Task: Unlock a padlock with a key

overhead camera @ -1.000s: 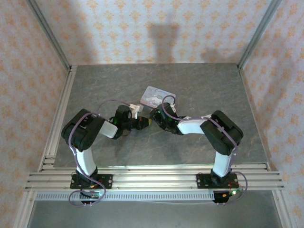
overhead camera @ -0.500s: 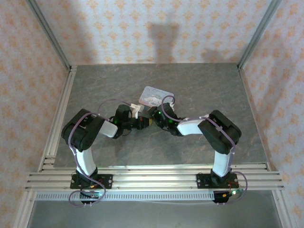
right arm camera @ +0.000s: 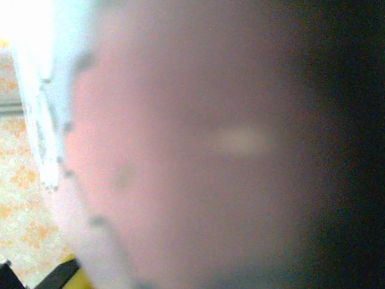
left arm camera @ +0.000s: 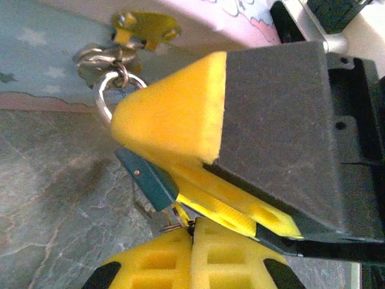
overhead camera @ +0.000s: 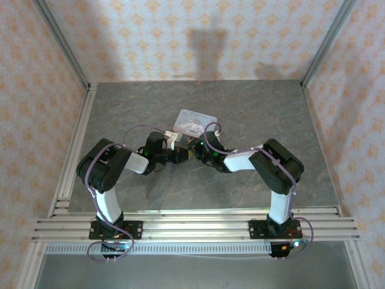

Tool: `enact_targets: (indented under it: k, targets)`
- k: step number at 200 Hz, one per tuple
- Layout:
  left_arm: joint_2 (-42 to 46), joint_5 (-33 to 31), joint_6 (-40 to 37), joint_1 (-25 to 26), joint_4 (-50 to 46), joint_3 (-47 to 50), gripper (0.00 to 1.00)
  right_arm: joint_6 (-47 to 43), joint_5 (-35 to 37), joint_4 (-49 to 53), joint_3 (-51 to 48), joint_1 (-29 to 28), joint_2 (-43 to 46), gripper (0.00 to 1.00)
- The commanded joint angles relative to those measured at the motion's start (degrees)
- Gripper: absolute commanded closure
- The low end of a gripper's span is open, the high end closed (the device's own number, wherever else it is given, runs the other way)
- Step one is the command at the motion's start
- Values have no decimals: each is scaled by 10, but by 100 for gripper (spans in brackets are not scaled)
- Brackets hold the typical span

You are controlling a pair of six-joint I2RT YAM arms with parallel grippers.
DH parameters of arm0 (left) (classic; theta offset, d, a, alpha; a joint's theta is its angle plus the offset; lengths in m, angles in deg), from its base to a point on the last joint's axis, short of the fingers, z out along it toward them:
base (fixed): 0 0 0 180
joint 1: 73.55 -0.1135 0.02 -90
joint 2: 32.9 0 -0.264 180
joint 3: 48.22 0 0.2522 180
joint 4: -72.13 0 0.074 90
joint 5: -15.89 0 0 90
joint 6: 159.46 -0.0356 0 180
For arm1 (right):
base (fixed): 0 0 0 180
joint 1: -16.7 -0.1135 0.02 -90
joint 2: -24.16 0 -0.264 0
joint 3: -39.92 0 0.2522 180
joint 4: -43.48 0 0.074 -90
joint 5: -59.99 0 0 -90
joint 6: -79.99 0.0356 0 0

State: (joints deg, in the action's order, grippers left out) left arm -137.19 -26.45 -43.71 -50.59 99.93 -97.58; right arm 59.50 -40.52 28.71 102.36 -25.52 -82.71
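1. Top external view: the tin box lies flat on the grey tabletop (overhead camera: 258,114), near the middle. Both arms bend inward. The left claw (overhead camera: 178,155) and the right claw (overhead camera: 194,150) meet tip to tip just at 6 o'clock of the tin box, the right one nearly touching its near edge. From up here the jaws are too small to judge.

2. Left wrist view: the left claw (left arm camera: 192,256) is clenched, its yellow fingers pressed together at the bottom edge. The padlock (left arm camera: 147,179) sits just off those tips at 10 o'clock. Whether the key's shaft is pinched between them cannot be told. A yellow pad (left arm camera: 174,108) of the right claw lies over the padlock, and whether that claw has a grip on it cannot be told. At 11 o'clock is the tin box, with a metal ring (left arm camera: 107,96) and a brass-coloured tab (left arm camera: 144,27) against it.

3. Right wrist view: the tin box looms as a pinkish-lilac blur right against the lens.
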Motion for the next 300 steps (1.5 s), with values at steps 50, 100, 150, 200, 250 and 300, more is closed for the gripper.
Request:
enact_targets:
  k: [50, 100, 150, 200, 250, 300]
  targets:
    - [29, 17, -26, 6, -27, -6, 100, 10, 2, 16, -23, -5, 27, 100]
    - [35, 16, -31, 6, -37, -1, 100, 9, 9, 15, -37, -5, 43, 100]
    - [33, 13, -31, 6, -39, 2, 100, -25, 8, 19, -43, -5, 62, 100]
    - [37, 8, -34, 7, -42, 5, 100, -14, 20, 50, -56, -5, 82, 100]
    - [27, 16, -30, 7, -28, 8, 100, 6, 32, 60, -68, -5, 95, 65]
    - [28, 22, -30, 7, -26, 7, 100, 1, 10, 40, -66, -4, 84, 55]
